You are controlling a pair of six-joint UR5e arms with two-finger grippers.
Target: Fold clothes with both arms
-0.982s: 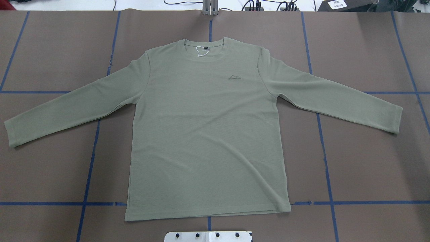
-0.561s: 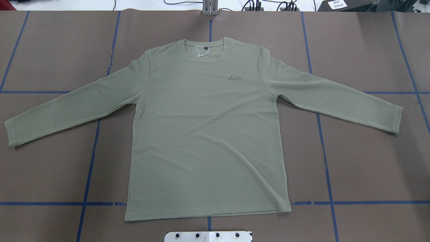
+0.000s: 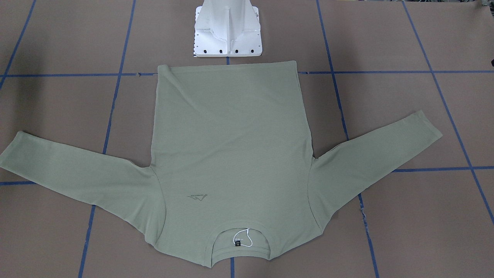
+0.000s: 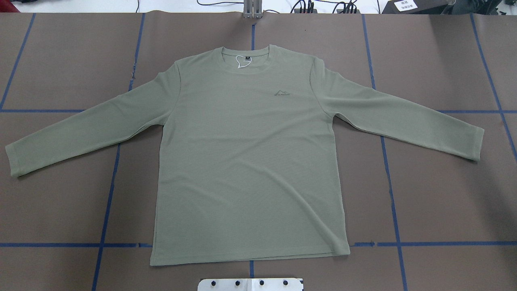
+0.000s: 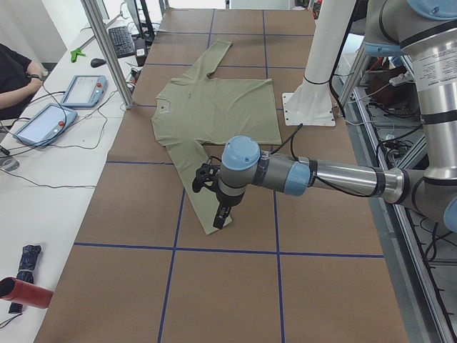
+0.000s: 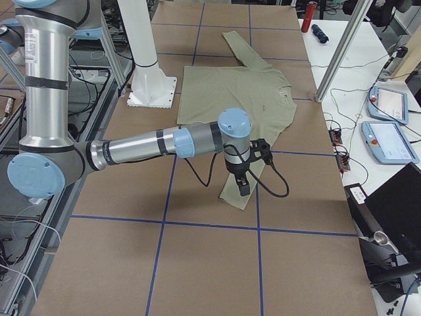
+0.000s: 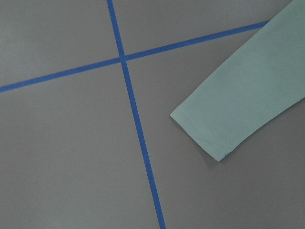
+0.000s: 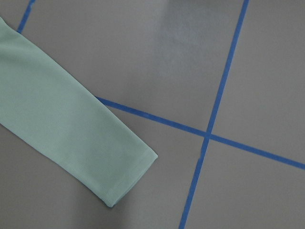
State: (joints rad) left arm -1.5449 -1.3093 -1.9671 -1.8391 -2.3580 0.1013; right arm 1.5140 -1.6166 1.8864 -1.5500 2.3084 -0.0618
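Sage-green long-sleeved knit shirt (image 4: 246,161) lies flat, ready for folding. Black left tool (image 5: 223,213) and right tool (image 6: 244,184) hang over the cuffs (image 7: 214,129), can't tell if parted.

Bright, even light from above; every view is sharp. Below the right gripper (image 6: 243,185) the table (image 8: 190,43) carries a pale sheen and the sleeve (image 8: 71,138) casts a thin, soft shadow. Wrist views look cool-tinted; side views stretch toward their edges.
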